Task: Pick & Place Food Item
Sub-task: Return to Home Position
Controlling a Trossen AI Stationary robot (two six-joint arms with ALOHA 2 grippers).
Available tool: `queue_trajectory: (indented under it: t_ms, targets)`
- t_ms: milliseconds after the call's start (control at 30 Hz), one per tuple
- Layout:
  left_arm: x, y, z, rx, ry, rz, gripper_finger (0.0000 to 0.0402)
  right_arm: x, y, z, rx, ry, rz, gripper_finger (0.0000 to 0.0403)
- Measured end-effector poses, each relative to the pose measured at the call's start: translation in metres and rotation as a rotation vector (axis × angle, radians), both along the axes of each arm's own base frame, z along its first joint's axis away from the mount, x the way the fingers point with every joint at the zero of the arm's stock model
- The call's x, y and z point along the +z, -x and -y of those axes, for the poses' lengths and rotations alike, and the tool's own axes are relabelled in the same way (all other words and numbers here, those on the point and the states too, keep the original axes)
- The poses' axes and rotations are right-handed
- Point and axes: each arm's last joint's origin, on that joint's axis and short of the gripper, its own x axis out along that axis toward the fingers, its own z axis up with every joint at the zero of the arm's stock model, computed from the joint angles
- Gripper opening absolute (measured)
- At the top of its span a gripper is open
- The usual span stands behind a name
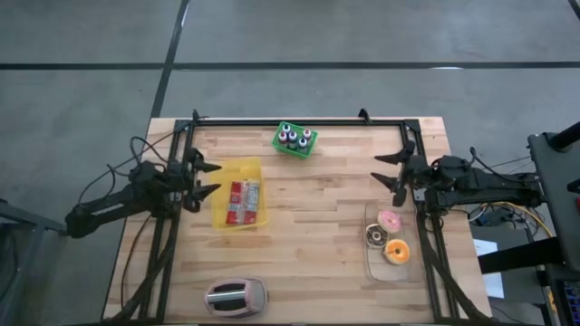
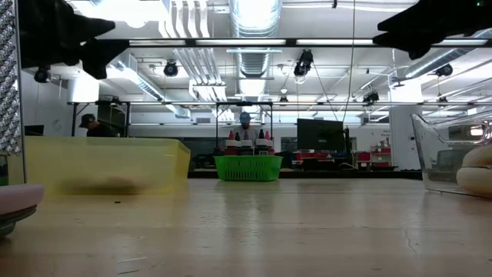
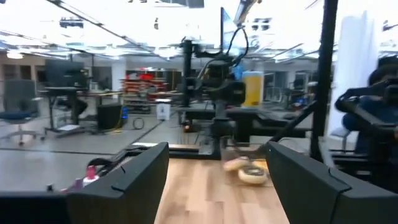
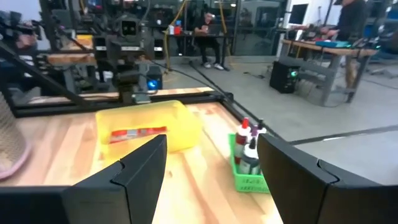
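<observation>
Near left gripper point(image 1: 216, 177), red popcorn bag point(image 1: 243, 201) inside yellow bin point(image 1: 240, 169).

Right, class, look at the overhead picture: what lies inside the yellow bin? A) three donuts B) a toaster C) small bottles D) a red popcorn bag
D: the red popcorn bag lies flat in the yellow bin, while the donuts sit in the transparent bin.

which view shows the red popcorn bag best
The high view: the red popcorn bag lies in the yellow bin, whole from above. The right wrist view shows it obliquely, the low view only a shadow, the left wrist view nothing.
</observation>
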Motion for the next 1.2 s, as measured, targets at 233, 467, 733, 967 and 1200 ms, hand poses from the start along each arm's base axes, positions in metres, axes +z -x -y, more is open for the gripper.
queue_trajectory:
  t_ms: [233, 467, 733, 967, 1200]
  targets:
    - [0.005, 0.001, 0.002, -0.038, -0.054, 0.029, 0.0273, -0.003, -0.001, 0.000, 0.009, -0.011, -0.007, 0.0247]
    - [0.000, 0.000, 0.003, -0.096, 0.020, -0.004, 0.0273, -0.009, -0.005, -0.001, 0.053, 0.021, 0.054, 0.0247]
    - [-0.013, -0.003, 0.002, -0.095, 0.045, -0.072, 0.0273, -0.035, 0.007, -0.002, 0.060, 0.017, 0.158, 0.0247]
    - [-0.029, -0.006, -0.001, -0.056, 0.143, -0.110, 0.0273, -0.076, 0.006, -0.002, 0.059, -0.008, 0.173, 0.0247]
    - [-0.033, -0.006, -0.005, 0.045, 0.176, -0.144, 0.0273, -0.083, 0.005, -0.001, 0.053, -0.006, 0.196, 0.0247]
